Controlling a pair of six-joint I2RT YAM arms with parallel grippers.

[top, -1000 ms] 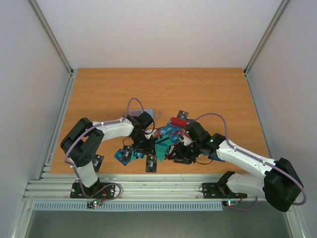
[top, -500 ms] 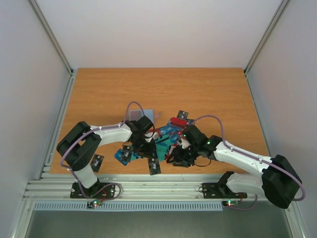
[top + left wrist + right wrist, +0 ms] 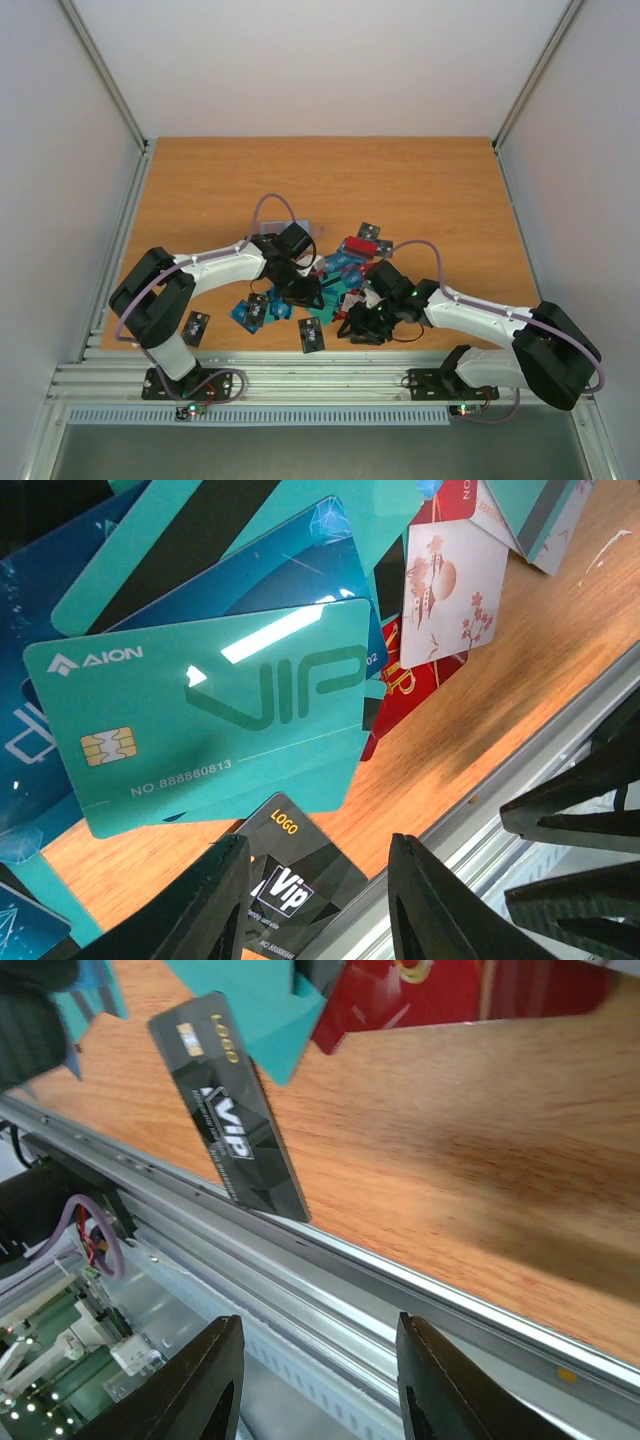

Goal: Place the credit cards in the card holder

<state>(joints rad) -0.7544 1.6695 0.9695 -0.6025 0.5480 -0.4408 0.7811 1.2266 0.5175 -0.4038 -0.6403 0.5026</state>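
Cards [image 3: 330, 285] lie heaped loose on the surface [image 3: 420, 190] near its front edge. I see none in the holder [image 3: 312, 231], which I take to be the pale flap behind my left arm. My left tool [image 3: 318, 880] hangs partly open and empty over a teal card [image 3: 210, 715]. My right tool [image 3: 318, 1360], likewise parted and empty, is near a black card [image 3: 240, 1150]. Nearly everything seems left to do.
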